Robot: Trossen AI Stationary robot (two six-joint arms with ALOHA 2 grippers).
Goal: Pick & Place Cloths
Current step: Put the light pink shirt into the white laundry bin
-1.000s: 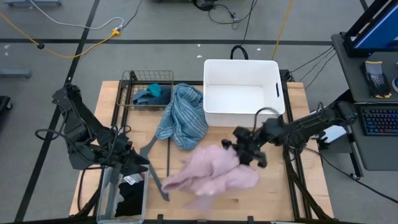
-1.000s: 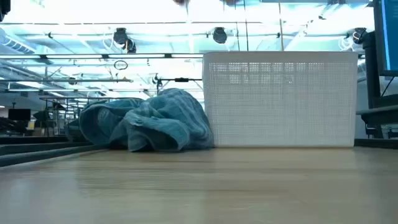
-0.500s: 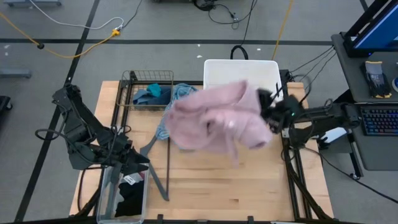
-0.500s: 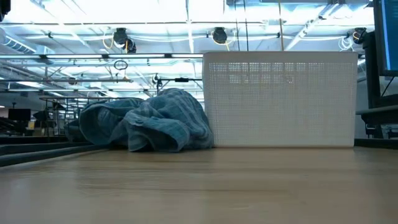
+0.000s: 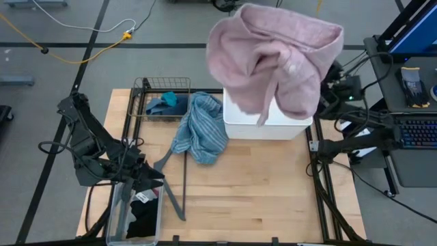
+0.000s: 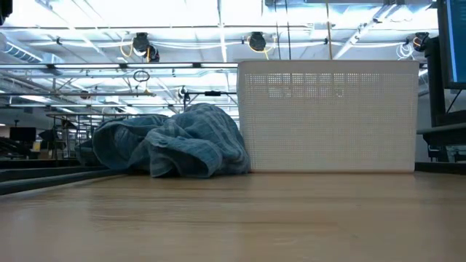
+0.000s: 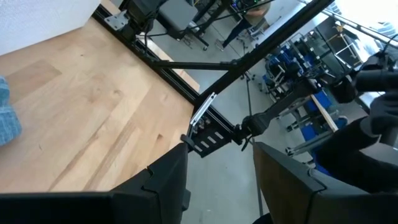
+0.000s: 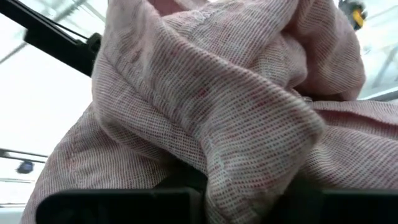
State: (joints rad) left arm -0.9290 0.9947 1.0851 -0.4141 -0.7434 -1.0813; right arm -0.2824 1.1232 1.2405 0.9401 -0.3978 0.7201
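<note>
Your right gripper was clamped on the pink cloth, which hung raised above the white bin. Your left gripper waited, fingers apart, beside the clear container.

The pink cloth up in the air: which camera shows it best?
The high view: the whole pink cloth hangs above the white bin. The right wrist view shows only its weave close up, filling the picture. The low and left wrist views miss it.
</note>
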